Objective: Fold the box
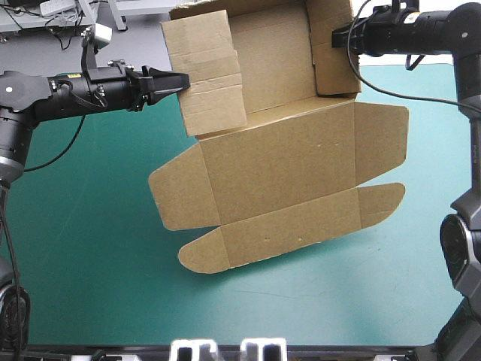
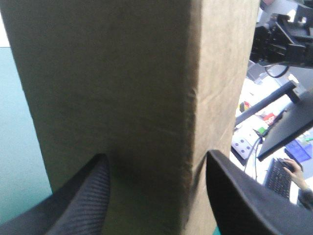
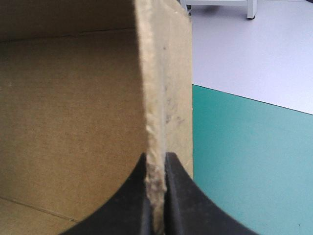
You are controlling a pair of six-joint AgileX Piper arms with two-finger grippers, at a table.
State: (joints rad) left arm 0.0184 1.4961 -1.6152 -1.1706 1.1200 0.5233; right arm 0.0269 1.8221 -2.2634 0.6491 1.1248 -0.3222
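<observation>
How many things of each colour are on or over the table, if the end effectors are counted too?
Brown: 1, the box
Black: 2, the left end effector and the right end effector
Teal-green: 1, the table cover
Total: 4

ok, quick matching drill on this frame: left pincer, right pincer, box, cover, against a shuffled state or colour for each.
Things:
1. left pincer
2. right pincer
3. box
4. cover

States:
A. teal-green
B. shut on the box's edge
C. brown, far walls raised
D. open, straddling the box's side

Pairs: 1-D, 2-B, 3-C, 4-A
</observation>
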